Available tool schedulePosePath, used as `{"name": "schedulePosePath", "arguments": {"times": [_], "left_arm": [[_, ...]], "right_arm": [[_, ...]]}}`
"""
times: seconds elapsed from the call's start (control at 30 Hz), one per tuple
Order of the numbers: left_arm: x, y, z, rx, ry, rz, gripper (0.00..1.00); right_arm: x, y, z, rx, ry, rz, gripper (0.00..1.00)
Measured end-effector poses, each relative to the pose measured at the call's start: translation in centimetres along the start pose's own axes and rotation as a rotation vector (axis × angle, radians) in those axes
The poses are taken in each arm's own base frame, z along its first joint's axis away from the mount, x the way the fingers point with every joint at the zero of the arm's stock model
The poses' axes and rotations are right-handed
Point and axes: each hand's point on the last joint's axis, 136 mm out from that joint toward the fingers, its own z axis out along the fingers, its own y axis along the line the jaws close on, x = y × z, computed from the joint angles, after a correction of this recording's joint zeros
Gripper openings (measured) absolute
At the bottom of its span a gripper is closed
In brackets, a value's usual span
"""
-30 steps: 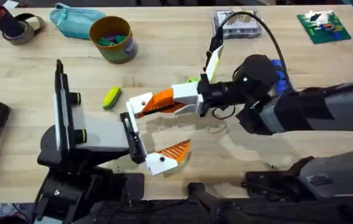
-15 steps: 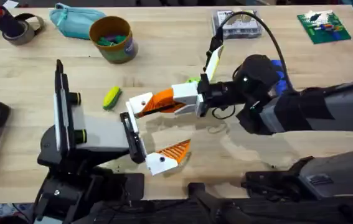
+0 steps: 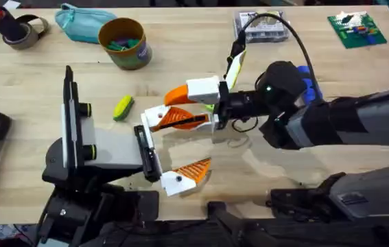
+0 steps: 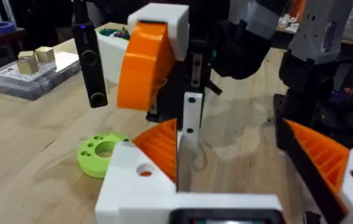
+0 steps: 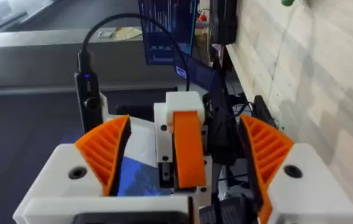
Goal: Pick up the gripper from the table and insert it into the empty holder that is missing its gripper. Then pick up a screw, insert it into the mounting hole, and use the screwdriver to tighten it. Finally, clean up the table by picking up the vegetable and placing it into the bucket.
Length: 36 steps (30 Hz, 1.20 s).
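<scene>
The orange gripper point(image 3: 182, 118) sits in the white holder point(image 3: 154, 115), one of the left arm's two brackets. Its twin bracket point(image 3: 175, 181) carries the striped orange wedge point(image 3: 195, 167). My left gripper point(image 3: 204, 141) is open. My right gripper point(image 3: 178, 108) is open astride the orange gripper, one finger raised above it. In the right wrist view the holder point(image 5: 175, 106) and the gripper point(image 5: 187, 152) stand between my ribbed pads point(image 5: 104, 152). The vegetable point(image 3: 123, 108) lies left of the holder. The bucket point(image 3: 123, 42) stands at the back. The blue screwdriver point(image 3: 308, 84) peeks from behind the right arm.
A teal pouch point(image 3: 84, 20) and a tape roll point(image 3: 20, 31) lie at the back left. A clear box point(image 3: 260, 26) and a green board point(image 3: 357, 29) sit at the back right. A green ring point(image 4: 101, 152) rests on the table near a black cabled stick point(image 4: 89, 56).
My right gripper has opened: its upper finger lifted off the orange gripper, which stays in the holder. The left arm shifted slightly.
</scene>
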Motion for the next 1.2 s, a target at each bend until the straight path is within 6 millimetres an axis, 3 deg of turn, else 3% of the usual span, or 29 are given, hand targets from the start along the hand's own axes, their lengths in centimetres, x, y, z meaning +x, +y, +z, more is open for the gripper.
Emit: {"name": "schedulePosePath", "arguments": {"times": [0.27, 0.5, 0.67, 0.73, 0.77, 0.83, 1.0, 1.2], "left_arm": [[0.0, 0.0, 0.0, 0.002, 0.0, 0.0, 0.987], [0.0, -0.1, 0.0, 0.003, 0.0, 0.0, 0.986], [0.0, -0.1, 0.0, 0.003, 0.0, 0.001, 0.986], [0.0, -0.1, 0.0, 0.004, 0.0, 0.003, 0.986], [0.0, -0.1, 0.0, 0.006, 0.0, 0.003, 0.986], [0.0, -0.1, 0.0, 0.006, 0.0, 0.003, 0.986], [0.0, -0.1, 0.0, 0.007, 0.001, 0.005, 0.986], [0.0, -0.1, 0.0, 0.007, 0.001, 0.006, 0.986]], "right_arm": [[-0.4, 0.1, -0.3, -0.004, -0.014, -0.006, 0.995], [-2.3, 1.2, -2.3, -0.027, -0.069, -0.064, 0.995], [-4.8, 2.3, -5.8, 0.008, -0.184, -0.12, 0.995], [-6.0, 2.0, -7.7, 0.05, -0.242, -0.118, 0.992], [-7.5, 1.1, -10.4, 0.13, -0.309, -0.105, 0.997], [-8.2, 1.0, -11.8, 0.183, -0.329, -0.112, 0.997], [-8.6, 2.7, -14.4, 0.319, -0.335, -0.158, 0.997], [-6.8, 5.4, -16.9, 0.577, -0.328, -0.266, 0.997]]}}
